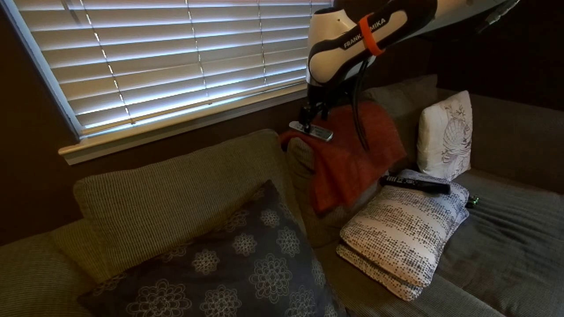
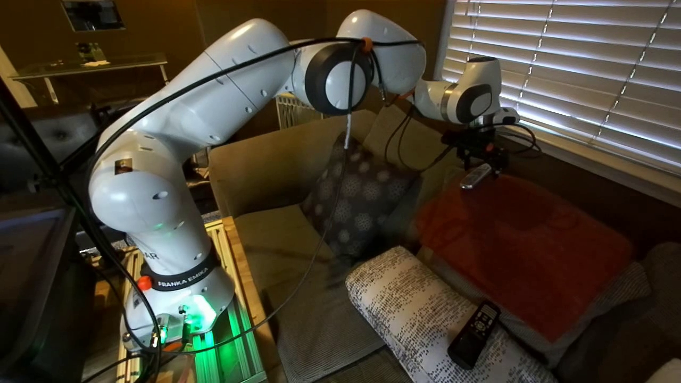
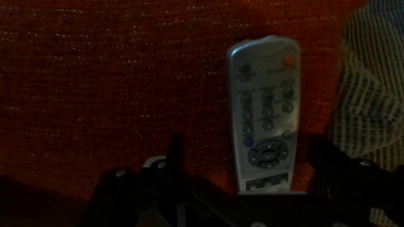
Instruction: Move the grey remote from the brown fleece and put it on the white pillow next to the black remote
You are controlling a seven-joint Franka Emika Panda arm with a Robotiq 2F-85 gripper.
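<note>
Grey remote (image 3: 265, 113): lies on the fleece (image 3: 126, 78). Gripper (image 3: 246, 139): fingers stand parted, either side of that remote. Black remote (image 2: 474, 335): rests on white pillow (image 2: 412, 300).

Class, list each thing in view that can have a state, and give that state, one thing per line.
Fleece: draped over the couch
Grey remote: lying buttons up on the fleece, ungripped
Jaws: open, either side of the grey remote
Speckled pillow: lying down
Black remote: buttons up on the speckled pillow
Printed pillow: propped upright
Dark cushion: leaning back
Blinds: lowered, letting light through
Base light: green
</note>
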